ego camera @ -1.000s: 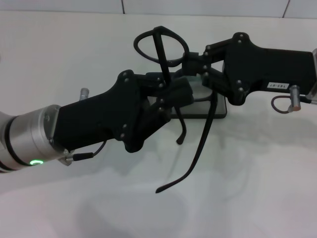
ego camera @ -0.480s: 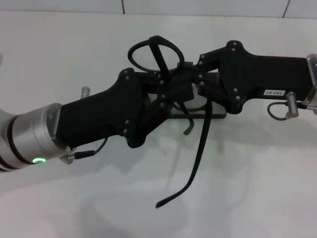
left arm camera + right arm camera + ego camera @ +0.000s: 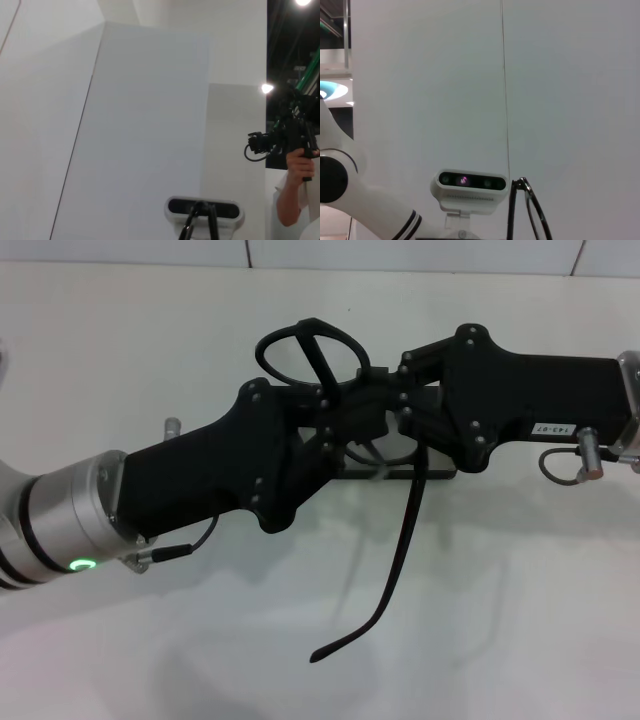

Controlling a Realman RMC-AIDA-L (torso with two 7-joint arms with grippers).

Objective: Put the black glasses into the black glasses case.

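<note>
Two claws, left claw (image 3: 352, 420) and right claw (image 3: 392, 400), gripping black glasses (image 3: 310, 345) above black glasses case (image 3: 440, 468); insertion outstanding.

Black glasses (image 3: 330, 370) held aloft, temple dangling, black glasses case (image 3: 440, 468) beneath
</note>
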